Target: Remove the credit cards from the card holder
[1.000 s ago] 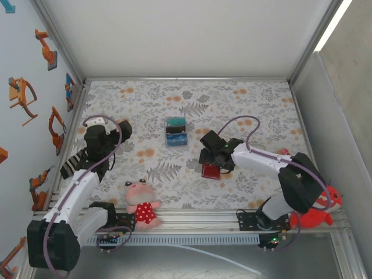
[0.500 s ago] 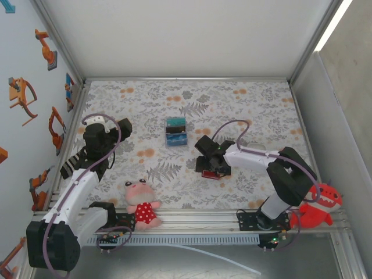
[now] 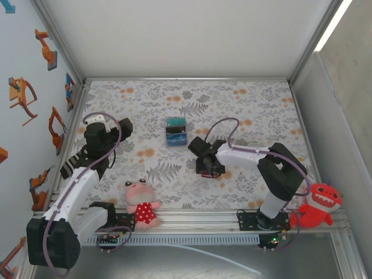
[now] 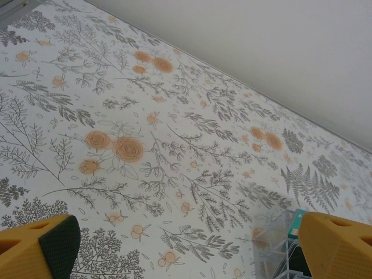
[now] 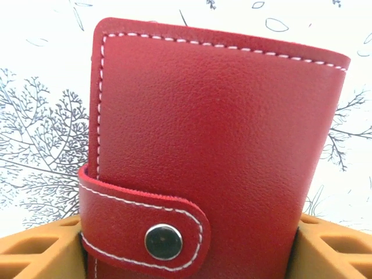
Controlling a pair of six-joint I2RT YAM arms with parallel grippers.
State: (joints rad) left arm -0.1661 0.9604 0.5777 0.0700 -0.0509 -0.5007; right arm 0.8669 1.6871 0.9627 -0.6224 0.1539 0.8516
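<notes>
Card holder (image 5: 215,128): lay closed, tab snapped, on the floral table (image 3: 250,110), right of centre.
Right gripper (image 5: 186,258): fingers pressed against both its side edges, jaws half-wide.
Left gripper (image 4: 186,250): spread wide, held nothing, hung at the left.
Credit cards (image 3: 176,138): blue and teal, mid-table, apart from both grippers.

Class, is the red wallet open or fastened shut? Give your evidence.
Shut. The wallet is folded flat, and its tab wraps over the front with the metal snap fastened.

Closed red card holder (image 5: 215,145), tab (image 5: 145,229) snapped shut; orange pincer fingers (image 5: 35,256) flanking, seemingly touching it; floral cloth (image 5: 40,87)
</notes>
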